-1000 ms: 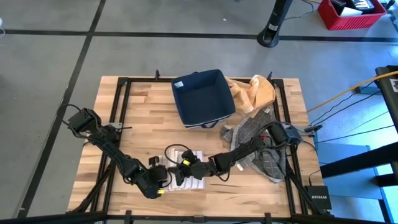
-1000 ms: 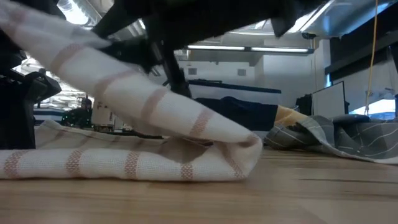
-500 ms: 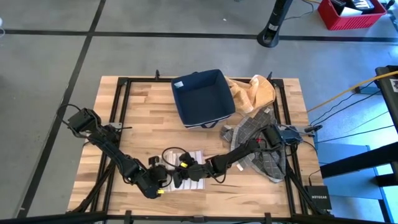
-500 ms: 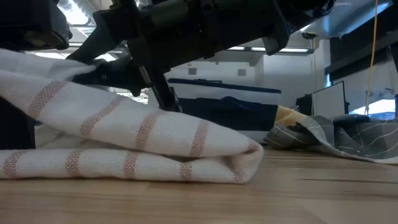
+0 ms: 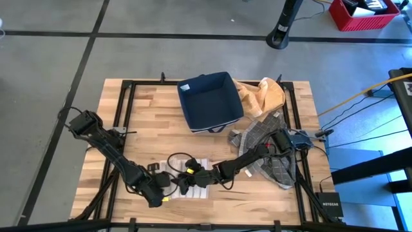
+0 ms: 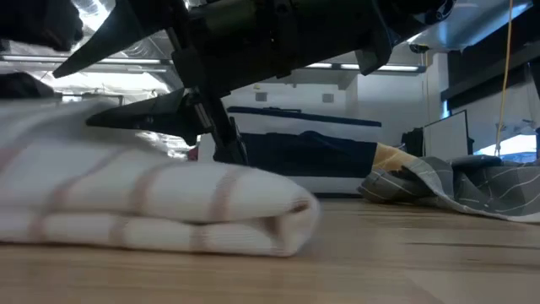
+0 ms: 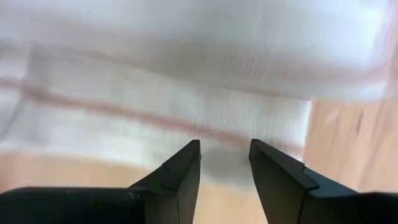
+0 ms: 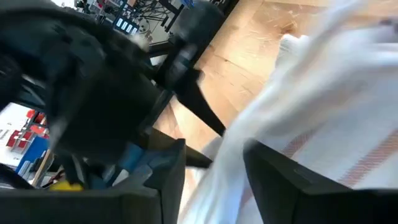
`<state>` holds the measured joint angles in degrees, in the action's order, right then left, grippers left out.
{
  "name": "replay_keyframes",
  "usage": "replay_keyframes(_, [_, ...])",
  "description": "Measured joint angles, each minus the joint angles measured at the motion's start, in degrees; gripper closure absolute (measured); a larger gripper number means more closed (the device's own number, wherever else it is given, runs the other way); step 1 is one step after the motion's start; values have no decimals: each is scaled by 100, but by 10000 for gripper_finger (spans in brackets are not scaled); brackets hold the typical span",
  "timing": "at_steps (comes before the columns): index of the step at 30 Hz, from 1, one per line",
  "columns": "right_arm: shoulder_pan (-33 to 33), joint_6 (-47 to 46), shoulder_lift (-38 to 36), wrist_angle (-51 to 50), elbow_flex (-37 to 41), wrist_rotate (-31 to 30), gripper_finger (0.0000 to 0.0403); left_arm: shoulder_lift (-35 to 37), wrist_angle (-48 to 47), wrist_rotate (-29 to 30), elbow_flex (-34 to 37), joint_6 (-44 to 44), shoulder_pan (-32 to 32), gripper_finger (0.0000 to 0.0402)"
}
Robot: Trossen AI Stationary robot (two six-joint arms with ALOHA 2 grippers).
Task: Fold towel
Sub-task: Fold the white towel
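Observation:
A white towel with pale red stripes (image 5: 197, 178) lies folded near the table's near edge, its rounded fold (image 6: 295, 221) toward the right. In the low view my right gripper (image 6: 72, 100) stands open just above the towel's top layer (image 6: 126, 173), pointing almost level toward the table's left. In the right wrist view, towel cloth (image 8: 323, 93) shows between and beyond that gripper's (image 8: 214, 174) fingers. My left gripper (image 7: 224, 168) is open and points down over the towel's (image 7: 186, 93) left part, with nothing between its fingers; from above it (image 5: 168, 187) shows beside the right gripper (image 5: 187, 182). My right gripper is open just above the towel's upper layer (image 8: 217, 186). I cannot tell whether a finger touches the cloth; the layer is still coming down onto the towel below it.
A navy fabric bin (image 5: 209, 100) stands at the far middle, with a tan cloth (image 5: 261, 95) to its right. A grey checked cloth (image 5: 267, 151) lies under the right arm. Bare wood (image 5: 148, 122) lies at the far left.
My right gripper has opened and let go of the towel's upper layer. That layer, held up slanting a second ago, is coming down onto the lower one, while the fold at the right stayed on the table. My left gripper has risen a little.

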<state>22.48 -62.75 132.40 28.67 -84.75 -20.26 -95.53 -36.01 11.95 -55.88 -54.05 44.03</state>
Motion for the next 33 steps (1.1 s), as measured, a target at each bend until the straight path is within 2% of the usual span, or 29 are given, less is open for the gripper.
replay_keyframes(3, [0,4,0,36,2,38,231,239,-467,44,-243,-110,65,270])
replay_keyframes(10, [-2,617,-17,150,4,255,230,697,-390,323,-382,-208,185,270])
replay_keyframes(13, [-2,1357,-212,-51,11,603,230,702,-106,963,-353,57,265,270])
replay_keyframes(15, [0,1858,-450,-481,11,852,230,641,346,1567,-252,259,300,270])
replay_keyframes(17, [56,2515,-681,-1098,-1,1013,230,508,849,1890,-95,495,285,270])
replay_keyframes(19, [163,3238,-758,-1687,-9,994,230,347,1263,1883,94,591,227,270])
replay_keyframes(21, [311,3692,-727,-2293,6,710,230,174,1331,1693,222,521,199,270])
replay_keyframes(24, [478,3797,-591,-3036,11,210,230,-49,930,1182,322,156,202,270])
replay_keyframes(27, [505,3850,-566,-3708,11,32,230,-87,448,775,362,-375,246,270])
replay_keyframes(33, [525,3944,-566,-4105,4,-203,230,-63,224,750,383,-859,451,270])
